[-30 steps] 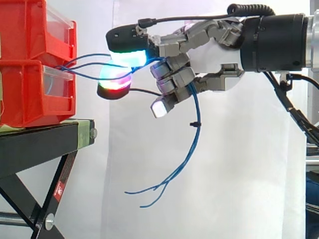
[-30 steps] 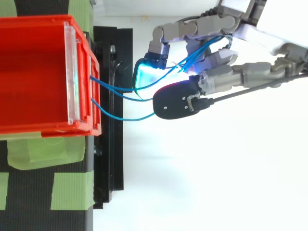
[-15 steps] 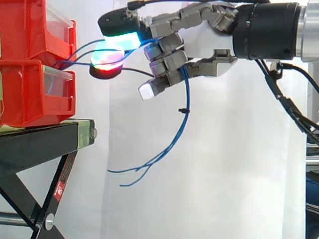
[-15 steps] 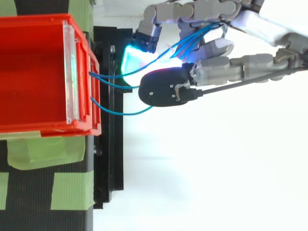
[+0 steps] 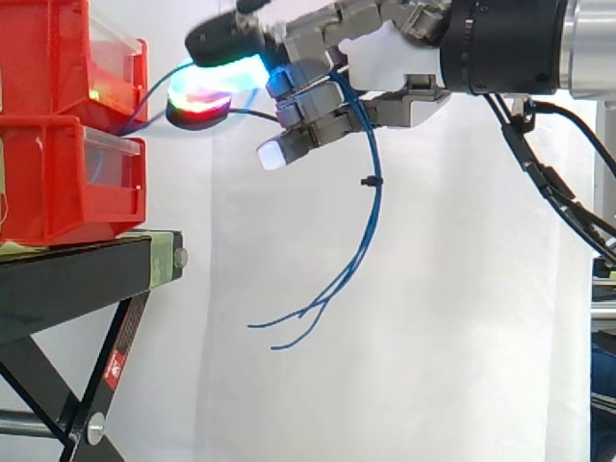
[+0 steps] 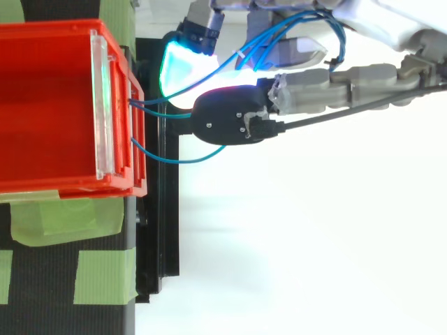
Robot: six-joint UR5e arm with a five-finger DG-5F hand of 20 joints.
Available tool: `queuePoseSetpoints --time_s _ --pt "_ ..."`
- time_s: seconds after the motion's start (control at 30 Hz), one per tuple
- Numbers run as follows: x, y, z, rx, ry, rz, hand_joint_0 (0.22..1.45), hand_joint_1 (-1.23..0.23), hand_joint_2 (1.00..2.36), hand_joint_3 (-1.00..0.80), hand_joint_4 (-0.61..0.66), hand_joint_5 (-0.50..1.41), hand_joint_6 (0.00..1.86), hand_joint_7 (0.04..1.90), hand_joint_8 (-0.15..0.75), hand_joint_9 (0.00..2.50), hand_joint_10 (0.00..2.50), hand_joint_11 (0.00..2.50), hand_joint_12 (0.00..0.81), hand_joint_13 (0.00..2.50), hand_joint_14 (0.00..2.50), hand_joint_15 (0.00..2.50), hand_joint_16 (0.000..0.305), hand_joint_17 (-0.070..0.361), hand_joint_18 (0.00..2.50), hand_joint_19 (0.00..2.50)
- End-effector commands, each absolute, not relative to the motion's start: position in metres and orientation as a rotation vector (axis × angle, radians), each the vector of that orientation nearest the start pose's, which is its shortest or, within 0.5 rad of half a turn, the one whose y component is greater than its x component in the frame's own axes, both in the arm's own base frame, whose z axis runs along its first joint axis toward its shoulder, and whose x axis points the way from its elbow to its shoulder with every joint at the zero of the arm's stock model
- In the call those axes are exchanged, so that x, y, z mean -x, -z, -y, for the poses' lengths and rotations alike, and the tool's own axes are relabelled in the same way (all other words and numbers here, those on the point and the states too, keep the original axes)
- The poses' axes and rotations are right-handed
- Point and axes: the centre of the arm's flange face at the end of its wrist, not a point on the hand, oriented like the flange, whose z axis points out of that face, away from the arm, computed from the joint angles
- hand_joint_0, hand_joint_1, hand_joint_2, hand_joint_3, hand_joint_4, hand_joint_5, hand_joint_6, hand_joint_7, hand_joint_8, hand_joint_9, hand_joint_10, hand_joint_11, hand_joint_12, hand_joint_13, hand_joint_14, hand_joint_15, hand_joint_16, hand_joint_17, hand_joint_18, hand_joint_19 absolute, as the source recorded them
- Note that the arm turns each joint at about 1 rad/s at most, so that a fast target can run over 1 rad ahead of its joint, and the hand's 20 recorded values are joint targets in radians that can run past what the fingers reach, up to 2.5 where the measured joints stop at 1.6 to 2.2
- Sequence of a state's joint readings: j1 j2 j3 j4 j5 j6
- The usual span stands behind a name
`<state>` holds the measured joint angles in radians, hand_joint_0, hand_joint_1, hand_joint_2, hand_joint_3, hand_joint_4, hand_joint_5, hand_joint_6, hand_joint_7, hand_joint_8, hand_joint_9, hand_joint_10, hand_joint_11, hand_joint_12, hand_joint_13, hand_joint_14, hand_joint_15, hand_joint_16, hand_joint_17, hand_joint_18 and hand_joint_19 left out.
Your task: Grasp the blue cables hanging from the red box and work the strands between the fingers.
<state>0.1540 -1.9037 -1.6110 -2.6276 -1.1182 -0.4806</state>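
two red bins (image 5: 53, 183), three blue cables (image 5: 372, 207)

An open-topped red plastic bin (image 6: 56, 31) sits on a black counter (image 6: 164, 230) patched with green tape squares (image 6: 101, 276). Thin blue cables (image 6: 174, 159) leave the bin's right wall and run into the grey robot hand (image 6: 335, 75). Its curled fingers (image 6: 227, 124) pinch the strands just right of the bin, one pad glowing cyan.
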Motion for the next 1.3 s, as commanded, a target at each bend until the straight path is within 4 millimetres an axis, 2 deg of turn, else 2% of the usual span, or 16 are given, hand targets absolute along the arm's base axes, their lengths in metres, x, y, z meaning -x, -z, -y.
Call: queuePoseSetpoints --time_s 0.0,0.1,0.2,0.3,0.4,0.5,0.63,0.7,0.73,0.8,0.97,1.03,1.1,1.17,1.2,1.27 --pt "-0.627 -0.335 0.081 -0.984 -0.693 -1.109 1.16 -0.79 1.02 -0.06 0.21 0.33 0.01 1.37 0.403 0.35 2.50 2.28 0.476 0.29 2.50 1.50 0.056 0.127 0.62 0.67" --pt "-0.626 -0.334 0.081 -0.989 -0.685 -1.119 1.21 -0.74 1.02 -0.09 0.20 0.41 0.00 1.44 0.401 0.44 2.50 2.23 0.475 0.40 2.50 1.49 0.054 0.122 0.64 0.60" --pt "-0.623 -0.331 0.082 -1.002 -0.673 -1.142 1.09 -0.70 1.02 -0.16 0.22 0.43 0.00 1.42 0.402 0.46 2.50 2.27 0.481 0.45 2.50 1.53 0.054 0.123 0.86 0.85" --pt "-0.620 -0.327 0.082 -1.016 -0.658 -1.175 1.08 -0.69 1.02 -0.24 0.23 0.43 0.01 1.40 0.402 0.47 2.50 2.26 0.479 0.46 2.50 1.51 0.053 0.119 0.87 0.83" --pt "-0.617 -0.324 0.080 -1.034 -0.659 -1.194 1.22 -0.66 1.02 -0.11 0.22 0.48 0.01 1.39 0.388 0.56 2.50 2.27 0.472 0.47 2.50 1.49 0.054 0.121 0.63 0.44" --pt "-0.617 -0.324 0.080 -1.040 -0.662 -1.195 1.25 -0.66 1.02 -0.05 0.23 0.53 0.01 1.41 0.375 0.61 2.50 2.28 0.464 0.50 2.50 1.49 0.054 0.122 0.61 0.38" --pt "-0.616 -0.323 0.079 -1.046 -0.664 -1.200 1.03 -0.70 1.01 -0.04 0.25 0.52 0.01 1.39 0.399 0.58 2.50 2.33 0.495 0.54 2.50 1.55 0.060 0.135 0.98 0.72" --pt "-0.616 -0.322 0.079 -1.048 -0.663 -1.203 0.95 -0.70 1.01 -0.09 0.30 0.48 0.01 1.35 0.431 0.55 2.50 2.28 0.525 0.55 2.50 1.55 0.068 0.153 0.98 0.58" --pt "-0.615 -0.322 0.079 -1.050 -0.665 -1.205 0.87 -0.67 1.01 -0.22 0.32 0.47 0.01 1.35 0.441 0.55 2.50 2.28 0.541 0.55 2.50 1.51 0.072 0.162 0.97 0.49" --pt "-0.615 -0.322 0.079 -1.055 -0.666 -1.207 0.83 -0.66 1.01 -0.29 0.33 0.46 0.01 1.35 0.447 0.54 2.50 2.29 0.539 0.53 2.50 1.51 0.072 0.162 0.94 0.49" --pt "-0.615 -0.322 0.078 -1.054 -0.671 -1.203 0.95 -0.68 1.02 -0.39 0.30 0.42 0.01 1.36 0.416 0.52 2.50 2.37 0.488 0.48 2.50 1.55 0.054 0.122 0.93 0.89" --pt "-0.616 -0.322 0.079 -1.053 -0.671 -1.202 1.10 -0.68 1.02 -0.27 0.29 0.42 0.01 1.36 0.402 0.53 2.50 2.31 0.480 0.49 2.50 1.51 0.054 0.121 0.87 0.74" --pt "-0.616 -0.322 0.078 -1.052 -0.670 -1.203 1.12 -0.68 1.02 -0.20 0.28 0.44 0.01 1.36 0.403 0.54 2.50 2.29 0.484 0.50 2.50 1.53 0.053 0.120 0.84 0.70" --pt "-0.615 -0.322 0.079 -1.054 -0.668 -1.201 1.01 -0.68 1.02 -0.18 0.28 0.44 0.01 1.36 0.410 0.54 2.50 2.32 0.496 0.54 2.50 1.58 0.058 0.132 1.00 0.84" --pt "-0.616 -0.323 0.078 -1.052 -0.670 -1.201 0.89 -0.66 1.02 -0.34 0.30 0.43 0.01 1.36 0.433 0.54 2.50 2.33 0.518 0.53 2.50 1.56 0.064 0.144 0.97 0.69" --pt "-0.616 -0.322 0.078 -1.051 -0.670 -1.202 0.82 -0.63 1.02 -0.44 0.30 0.41 0.01 1.35 0.439 0.53 2.50 2.33 0.520 0.52 2.50 1.56 0.064 0.144 0.94 0.66"
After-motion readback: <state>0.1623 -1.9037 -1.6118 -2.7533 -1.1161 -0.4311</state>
